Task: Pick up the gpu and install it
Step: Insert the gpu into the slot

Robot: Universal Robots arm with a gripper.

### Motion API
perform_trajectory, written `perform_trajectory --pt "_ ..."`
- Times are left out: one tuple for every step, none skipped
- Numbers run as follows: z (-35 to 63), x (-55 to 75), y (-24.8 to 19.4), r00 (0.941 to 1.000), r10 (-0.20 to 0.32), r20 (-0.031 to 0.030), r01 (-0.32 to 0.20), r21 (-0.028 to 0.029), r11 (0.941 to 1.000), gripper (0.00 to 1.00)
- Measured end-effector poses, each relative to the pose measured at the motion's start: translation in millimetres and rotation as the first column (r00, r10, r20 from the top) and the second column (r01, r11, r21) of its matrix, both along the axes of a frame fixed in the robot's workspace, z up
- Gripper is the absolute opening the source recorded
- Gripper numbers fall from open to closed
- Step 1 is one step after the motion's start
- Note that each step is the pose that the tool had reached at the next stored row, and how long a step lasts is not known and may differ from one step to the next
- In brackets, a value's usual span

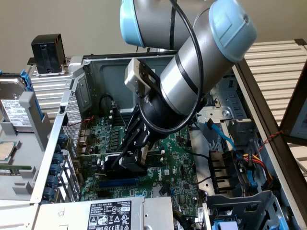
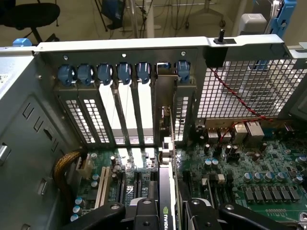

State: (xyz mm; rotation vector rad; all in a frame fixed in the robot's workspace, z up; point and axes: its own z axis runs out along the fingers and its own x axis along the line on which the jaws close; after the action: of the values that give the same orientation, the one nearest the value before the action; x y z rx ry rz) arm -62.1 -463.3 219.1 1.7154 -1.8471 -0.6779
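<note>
Clamped between the fingers of the gripper (image 2: 169, 213), the gpu (image 2: 164, 187) stands edge-on, its metal bracket (image 2: 165, 103) against the case's rear slot opening. In the exterior view the gpu sits low over the motherboard (image 1: 180, 158), with the power supply (image 1: 110, 213) at six o'clock from it.

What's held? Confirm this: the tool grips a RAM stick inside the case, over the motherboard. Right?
Not a RAM stick. The tool grips the gpu inside the case, over the motherboard. The wrist view shows it.
</note>
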Motion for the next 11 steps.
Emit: perform_trajectory --pt "0.0 0.0 0.0 1.0 0.0 0.0 0.0 0.0 1.0 0.27" --pt "-0.1 0.0 0.1 1.0 0.0 0.0 0.0 0.0 1.0 0.27" --pt "-0.1 0.0 0.2 1.0 0.0 0.0 0.0 0.0002 1.0 0.27" --pt "-0.2 0.0 0.3 1.0 0.0 0.0001 0.0 0.0002 1.0 0.27" --pt "-0.2 0.0 0.3 1.0 0.0 0.0 0.0 0.0001 1.0 0.27" --pt "-0.2 0.0 0.4 1.0 0.0 0.0 0.0 0.0001 1.0 0.27" --pt "-0.2 0.0 0.4 1.0 0.0 0.0 0.0 0.0 1.0 0.27" --pt "-0.3 0.0 0.6 1.0 0.0 0.0 0.0 0.0001 1.0 0.27" --pt "-0.4 0.0 0.9 1.0 0.0 0.0 0.0 0.0001 1.0 0.27" --pt "-0.4 0.0 1.1 1.0 0.0 0.0 0.0 0.0001 1.0 0.27" --pt "-0.4 0.0 1.1 1.0 0.0 0.0 0.0 0.0 1.0 0.27"
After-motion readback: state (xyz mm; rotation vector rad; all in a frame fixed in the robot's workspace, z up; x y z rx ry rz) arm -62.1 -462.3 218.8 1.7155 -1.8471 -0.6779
